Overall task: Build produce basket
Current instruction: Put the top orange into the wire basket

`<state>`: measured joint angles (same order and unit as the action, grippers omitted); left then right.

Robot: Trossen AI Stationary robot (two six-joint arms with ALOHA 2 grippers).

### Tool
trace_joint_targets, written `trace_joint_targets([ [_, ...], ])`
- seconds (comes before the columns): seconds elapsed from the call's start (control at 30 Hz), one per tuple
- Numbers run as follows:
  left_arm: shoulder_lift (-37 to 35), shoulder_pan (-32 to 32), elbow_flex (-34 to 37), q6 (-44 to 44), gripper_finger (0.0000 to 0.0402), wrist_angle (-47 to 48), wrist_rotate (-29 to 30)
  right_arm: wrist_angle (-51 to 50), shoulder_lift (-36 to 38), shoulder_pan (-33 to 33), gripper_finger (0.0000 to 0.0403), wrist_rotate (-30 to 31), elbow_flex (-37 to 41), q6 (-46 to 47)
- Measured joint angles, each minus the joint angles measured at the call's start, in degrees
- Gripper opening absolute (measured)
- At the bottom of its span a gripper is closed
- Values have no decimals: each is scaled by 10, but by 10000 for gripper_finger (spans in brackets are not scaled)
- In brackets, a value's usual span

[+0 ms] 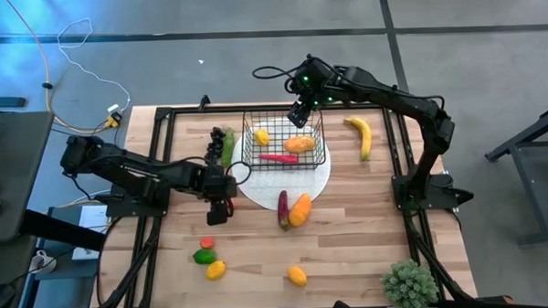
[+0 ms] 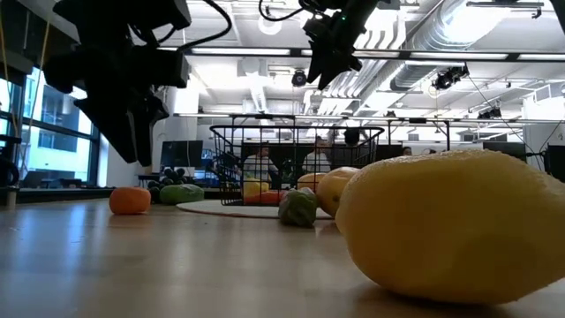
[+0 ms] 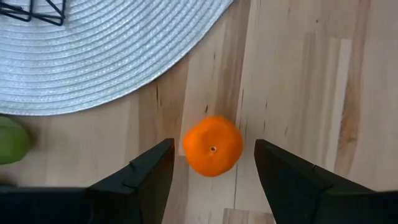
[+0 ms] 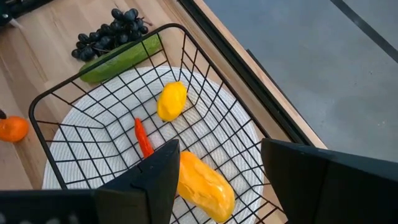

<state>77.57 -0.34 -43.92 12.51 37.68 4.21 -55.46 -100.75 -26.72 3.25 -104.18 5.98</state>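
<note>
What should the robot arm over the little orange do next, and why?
Probably lower the left gripper straight down. Its fingers are open, the small orange lies on the table centred between them, and it is not yet in the basket.

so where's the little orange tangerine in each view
High: tangerine on the wood, below the left gripper.
Low: far left on the tabletop.
Left wrist: centre, between the open fingers.
Right wrist: left edge, outside the basket.
Shared landmark: white round mat.

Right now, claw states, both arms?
Left claw: open, empty, above the small orange fruit.
Right claw: open, empty, over the basket.
</note>
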Motion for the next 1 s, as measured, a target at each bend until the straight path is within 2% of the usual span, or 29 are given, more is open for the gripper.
trace_joint_targets([
  [0.4, 108, 1, 0, 2, 213, -17, -19, 0, 0, 0, 206, 0, 0, 2],
  [0.67, 135, 1, -1, 8, 211, -34, -20, -7, 0, 0, 206, 0, 0, 2],
  [0.8, 132, 1, 0, 8, 193, -41, -18, -12, 0, 0, 206, 0, 0, 2],
  [1.0, 132, 1, 0, 8, 143, -48, -19, -23, 7, 0, 206, -1, 0, 6],
])
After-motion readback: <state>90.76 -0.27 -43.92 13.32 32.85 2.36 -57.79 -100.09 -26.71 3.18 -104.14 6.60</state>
